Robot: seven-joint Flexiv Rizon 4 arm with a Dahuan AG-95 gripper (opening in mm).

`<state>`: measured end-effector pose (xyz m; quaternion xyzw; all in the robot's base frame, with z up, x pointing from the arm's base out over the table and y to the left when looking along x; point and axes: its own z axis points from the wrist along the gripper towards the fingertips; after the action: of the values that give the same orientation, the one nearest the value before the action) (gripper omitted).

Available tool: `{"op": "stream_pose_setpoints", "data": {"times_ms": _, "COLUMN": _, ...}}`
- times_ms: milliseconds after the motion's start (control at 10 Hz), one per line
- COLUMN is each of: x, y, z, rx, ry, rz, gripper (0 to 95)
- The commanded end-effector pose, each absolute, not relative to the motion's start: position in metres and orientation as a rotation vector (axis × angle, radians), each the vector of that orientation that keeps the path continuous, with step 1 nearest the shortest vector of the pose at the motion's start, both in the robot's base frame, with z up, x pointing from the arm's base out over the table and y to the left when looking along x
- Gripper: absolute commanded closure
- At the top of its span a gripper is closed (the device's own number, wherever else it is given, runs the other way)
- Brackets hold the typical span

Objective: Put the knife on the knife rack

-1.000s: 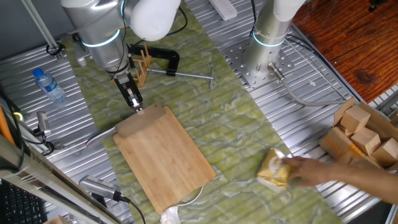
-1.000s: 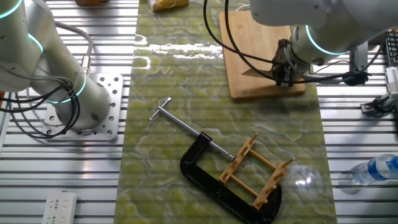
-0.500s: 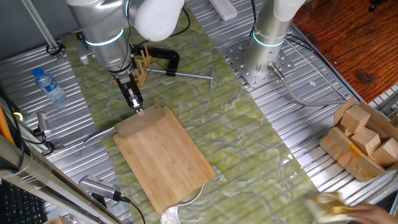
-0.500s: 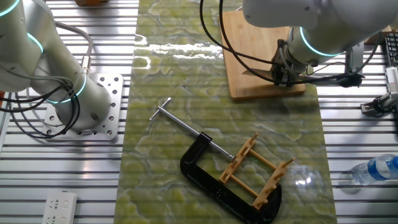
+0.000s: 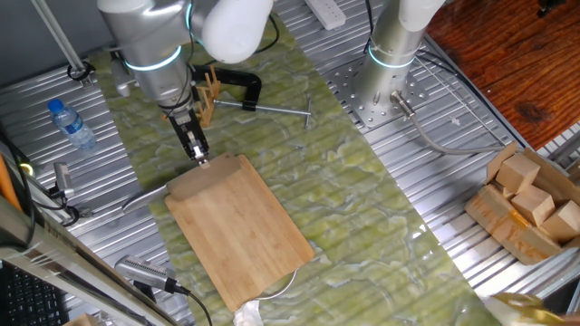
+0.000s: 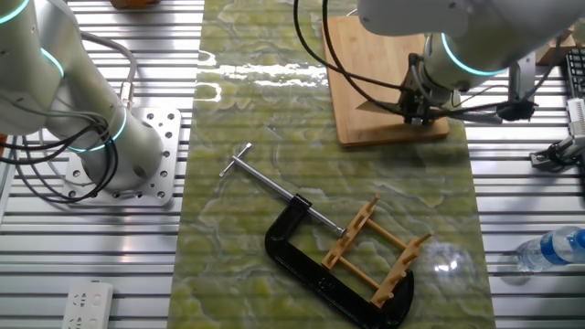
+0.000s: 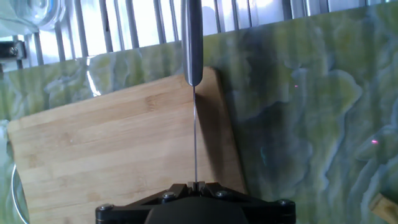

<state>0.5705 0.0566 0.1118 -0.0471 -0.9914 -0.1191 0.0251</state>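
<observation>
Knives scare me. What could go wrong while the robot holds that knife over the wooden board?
The tool pinches only the thin blade of the knife, so it might twist or slip onto the cutting board. The knife rack sits within a black clamp, which the blade could bump.

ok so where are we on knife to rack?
Grasp looks done: the gripper is shut on the knife, blade edge-on, over a corner of the cutting board. In hand: the carry. Left: the whole trip to the knife rack, which holds nothing and stands by the C-clamp.
</observation>
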Motion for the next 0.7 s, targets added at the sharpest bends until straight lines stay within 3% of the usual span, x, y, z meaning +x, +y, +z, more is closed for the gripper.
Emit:
{"op": "stream_pose_setpoints", "data": {"times_ms": 100, "x": 0.5705, "y": 0.0558, "z": 0.1119, "rx": -0.173, "ry": -3.092, "rz": -0.319, "gripper": 95.0}}
{"op": "stream_pose_setpoints", "data": {"times_ms": 700, "x": 0.5706, "y": 0.0559, "z": 0.1120, "rx": -0.251, "ry": -3.126, "rz": -0.295, "gripper": 95.0}}
